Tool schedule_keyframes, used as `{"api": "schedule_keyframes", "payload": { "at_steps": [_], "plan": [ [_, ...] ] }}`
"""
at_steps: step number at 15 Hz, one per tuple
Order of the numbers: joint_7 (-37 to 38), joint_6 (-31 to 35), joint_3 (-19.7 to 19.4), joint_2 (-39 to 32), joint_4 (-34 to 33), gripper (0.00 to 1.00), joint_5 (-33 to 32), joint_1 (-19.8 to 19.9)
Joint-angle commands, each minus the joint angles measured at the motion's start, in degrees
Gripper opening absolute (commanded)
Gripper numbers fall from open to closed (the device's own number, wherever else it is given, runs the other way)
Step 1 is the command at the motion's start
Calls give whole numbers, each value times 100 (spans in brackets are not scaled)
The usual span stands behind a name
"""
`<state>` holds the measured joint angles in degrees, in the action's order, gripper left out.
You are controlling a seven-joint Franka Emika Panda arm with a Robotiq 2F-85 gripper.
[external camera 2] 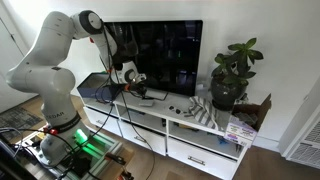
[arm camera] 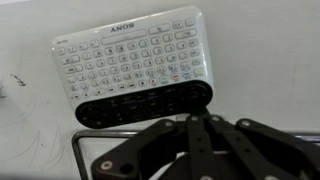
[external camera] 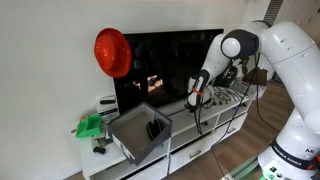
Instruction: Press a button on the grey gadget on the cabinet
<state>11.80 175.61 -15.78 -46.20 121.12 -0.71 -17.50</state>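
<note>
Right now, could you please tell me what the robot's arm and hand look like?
The arm is glossy white, built of rounded, bulbous segments with black rings at the joints and dark lettering near its base. Black cables trail from its end. The hand is matte black, made of angular linkage bars with pale pivot bolts.

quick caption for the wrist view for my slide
Closed gripper poised over the lower edge of the grey gadget, a keypad remote lying on the white cabinet.

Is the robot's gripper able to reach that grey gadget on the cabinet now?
Probably yes: the gripper hovers close over the grey gadget, lying keys-up on the cabinet, with nothing between them.
</note>
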Motion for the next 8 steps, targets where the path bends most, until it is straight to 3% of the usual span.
{"api": "schedule_keyframes", "payload": {
  "at_steps": [1,8],
  "plan": [
    [114,-86,-38,-491,-231,1,69,-27],
    [-2,-7,58,-86,50,2,43,80]
  ]
}}
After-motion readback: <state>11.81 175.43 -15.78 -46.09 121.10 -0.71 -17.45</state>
